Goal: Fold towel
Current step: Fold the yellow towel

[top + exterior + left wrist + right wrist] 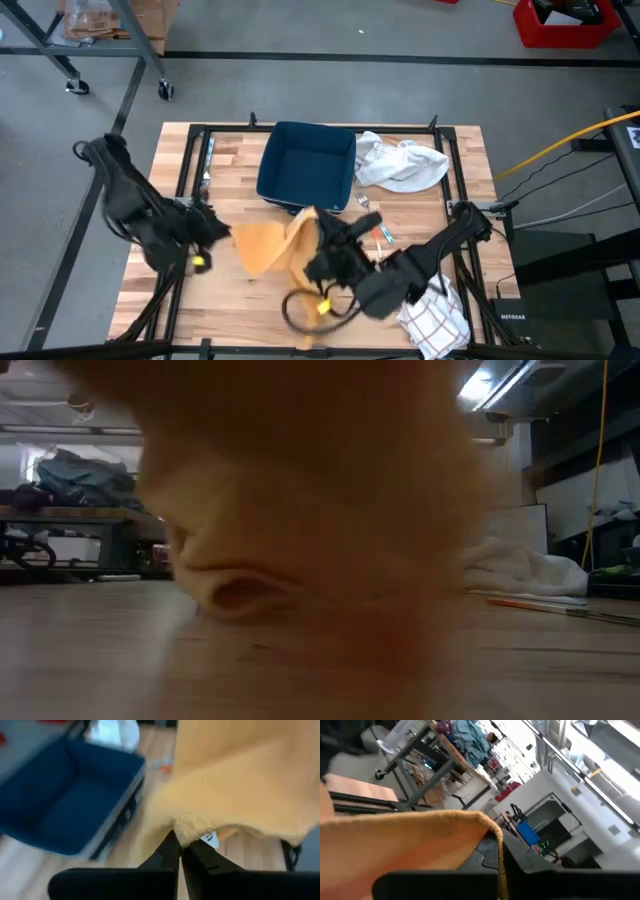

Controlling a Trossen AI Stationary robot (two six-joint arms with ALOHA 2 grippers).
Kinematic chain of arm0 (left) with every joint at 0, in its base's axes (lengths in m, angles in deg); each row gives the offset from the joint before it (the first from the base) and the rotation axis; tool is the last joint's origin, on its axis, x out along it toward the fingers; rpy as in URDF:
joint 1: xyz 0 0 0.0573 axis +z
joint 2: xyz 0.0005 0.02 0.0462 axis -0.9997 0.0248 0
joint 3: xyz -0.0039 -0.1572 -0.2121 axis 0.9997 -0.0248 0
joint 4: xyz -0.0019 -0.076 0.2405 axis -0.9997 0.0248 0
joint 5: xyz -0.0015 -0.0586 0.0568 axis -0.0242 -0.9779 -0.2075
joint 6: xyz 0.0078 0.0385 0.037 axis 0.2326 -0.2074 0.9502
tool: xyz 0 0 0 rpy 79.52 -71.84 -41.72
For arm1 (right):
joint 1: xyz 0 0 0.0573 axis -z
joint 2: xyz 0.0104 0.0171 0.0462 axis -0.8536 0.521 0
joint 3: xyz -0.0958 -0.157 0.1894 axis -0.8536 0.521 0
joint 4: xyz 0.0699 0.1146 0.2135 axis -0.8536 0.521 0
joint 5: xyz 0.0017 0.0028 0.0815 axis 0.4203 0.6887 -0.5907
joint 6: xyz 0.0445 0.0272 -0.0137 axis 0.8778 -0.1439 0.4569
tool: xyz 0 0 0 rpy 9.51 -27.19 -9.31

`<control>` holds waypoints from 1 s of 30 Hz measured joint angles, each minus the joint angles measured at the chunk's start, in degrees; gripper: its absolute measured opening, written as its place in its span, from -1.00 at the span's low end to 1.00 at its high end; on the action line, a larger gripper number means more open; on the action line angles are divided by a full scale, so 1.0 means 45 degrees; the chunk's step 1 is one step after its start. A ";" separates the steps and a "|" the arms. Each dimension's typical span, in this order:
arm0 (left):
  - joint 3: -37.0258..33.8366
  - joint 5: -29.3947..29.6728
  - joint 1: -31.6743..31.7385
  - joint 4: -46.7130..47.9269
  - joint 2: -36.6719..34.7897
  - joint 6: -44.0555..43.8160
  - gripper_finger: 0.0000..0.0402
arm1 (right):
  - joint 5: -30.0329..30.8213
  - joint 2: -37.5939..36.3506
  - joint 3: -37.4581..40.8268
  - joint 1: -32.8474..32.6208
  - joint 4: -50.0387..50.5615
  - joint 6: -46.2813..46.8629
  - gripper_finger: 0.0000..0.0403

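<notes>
the orange towel [275, 243] hangs in the air above the wooden tabletop [230, 150], just in front of the dark blue bin [306, 166] that stands toward the far middle. the left gripper [222, 232] sits at the towel's edge on the side away from the right arm, its fingers [170, 851] pressed together and pinching a bunched bit of the orange hem, as the left wrist view shows, with the blue bin [65, 805] just beyond. the right gripper [322, 232] is at the towel's opposite edge, nearer the bin's front corner, pressed shut on the cloth, which drapes over it in a raised fold [410, 845] (the fingertips themselves show in the right wrist view, with the cloth's edge pinched between them). between the two grippers the towel sags in the air above the wood.

beside the bin, toward the right arm's side, a crumpled white cloth [402, 163] rests on the tabletop. a white checked cloth [435, 318] lies at the near corner by the right arm's base, well apart from the bin. some small utensils [378, 232] lie between the bin and the right arm. in the low view the orange towel [320, 510] fills most of the frame, with the white cloth [520, 570] behind it.
</notes>
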 joint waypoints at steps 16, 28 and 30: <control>0.7866 0.2277 0.1123 -0.3943 -0.0910 0.7559 -1.00 | -0.2894 -0.2338 -0.0010 0.2314 -0.3387 -0.2631 -0.99; 0.9310 0.2432 0.1321 -0.9621 -0.0828 1.4040 -1.00 | -0.5795 -0.2383 -0.0024 0.3002 -1.0386 -0.7878 -0.98; 0.9379 0.2427 0.1305 -0.9493 -0.0833 1.3823 -1.00 | -0.5768 -0.2383 -0.0024 0.3008 -1.0375 -0.8029 -0.98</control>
